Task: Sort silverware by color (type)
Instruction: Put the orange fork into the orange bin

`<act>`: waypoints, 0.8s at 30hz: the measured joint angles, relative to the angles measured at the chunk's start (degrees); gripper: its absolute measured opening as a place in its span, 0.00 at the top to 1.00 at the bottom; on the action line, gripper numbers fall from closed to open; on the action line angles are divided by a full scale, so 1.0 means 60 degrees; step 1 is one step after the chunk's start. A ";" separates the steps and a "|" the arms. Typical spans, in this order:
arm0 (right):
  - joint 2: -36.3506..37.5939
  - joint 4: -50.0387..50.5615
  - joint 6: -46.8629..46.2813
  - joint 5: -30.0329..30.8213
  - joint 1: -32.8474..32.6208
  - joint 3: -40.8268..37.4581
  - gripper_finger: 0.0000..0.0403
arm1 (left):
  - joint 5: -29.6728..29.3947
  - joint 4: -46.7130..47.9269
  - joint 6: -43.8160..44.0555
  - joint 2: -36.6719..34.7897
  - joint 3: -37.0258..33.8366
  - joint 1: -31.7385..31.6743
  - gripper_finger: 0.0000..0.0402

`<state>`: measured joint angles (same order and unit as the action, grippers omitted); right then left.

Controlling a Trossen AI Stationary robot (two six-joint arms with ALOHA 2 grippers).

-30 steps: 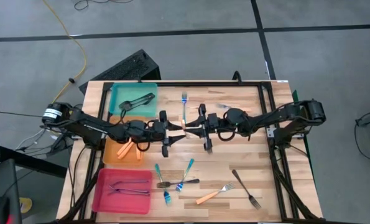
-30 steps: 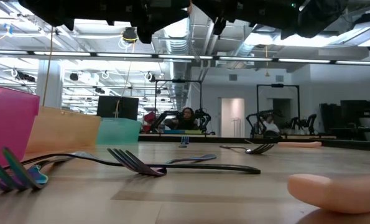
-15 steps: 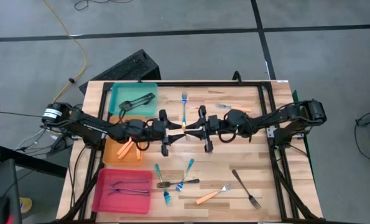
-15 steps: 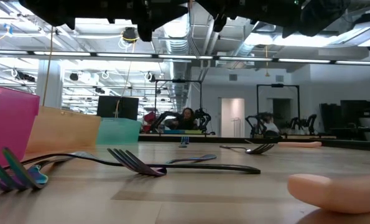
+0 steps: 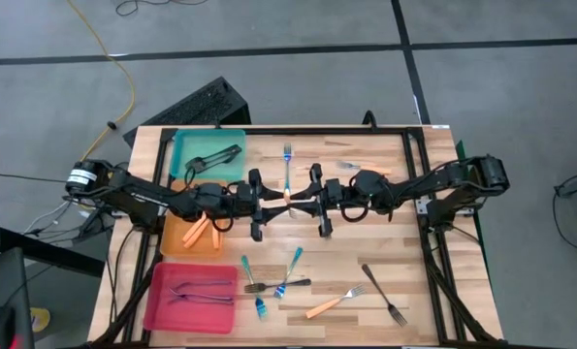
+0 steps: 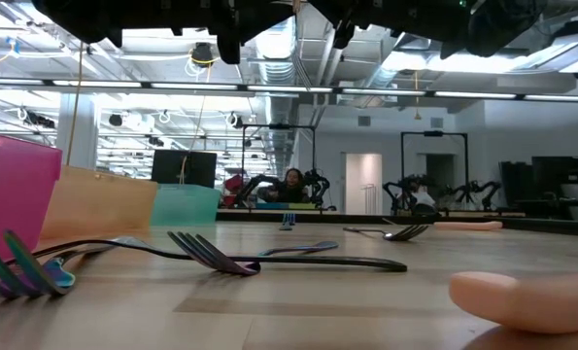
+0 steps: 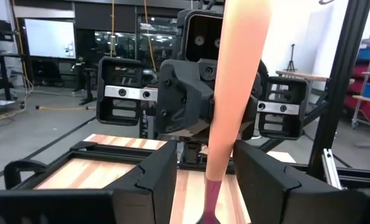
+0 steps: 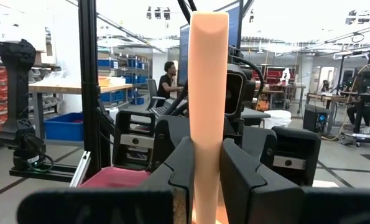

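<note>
Right end effector point(image 8: 206, 168) around orange-handled fork point(image 8: 208, 93)

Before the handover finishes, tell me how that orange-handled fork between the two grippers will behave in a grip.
The orange-handled fork looks stiff: it stands straight between the right gripper fingers without sagging. Its smooth, flat-sided handle may slip. Slim and probably plastic, it is likely light; the left gripper flanks it.

I see the left gripper point(image 5: 274, 199) close to the right gripper point(image 5: 301, 201) above mid-bench, the orange-handled fork point(image 5: 288, 197) spanning them.
</note>
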<state>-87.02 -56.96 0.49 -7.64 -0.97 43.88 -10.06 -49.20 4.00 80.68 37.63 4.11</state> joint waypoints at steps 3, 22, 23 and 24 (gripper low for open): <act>0.0000 0.0002 -0.0002 -0.0003 -0.0004 0.0000 0.82 | 0.0325 -0.0009 0.0063 0.0000 0.0000 -0.0057 0.65; 0.0000 0.0017 0.0000 -0.0007 0.0044 0.0000 0.82 | 0.0116 0.0057 -0.0074 0.0004 0.0000 -0.0061 0.47; 0.0000 0.0020 -0.0004 -0.0007 0.0055 0.0000 0.82 | 0.0056 0.0057 -0.0061 0.0004 0.0000 -0.0061 0.46; 0.0000 0.0020 -0.0004 -0.0007 0.0058 0.0000 0.82 | 0.0046 0.0052 -0.0049 0.0004 0.0000 -0.0063 0.45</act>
<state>-87.02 -56.84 0.47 -7.68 -0.63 43.88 -9.79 -48.89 3.71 80.71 37.63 3.74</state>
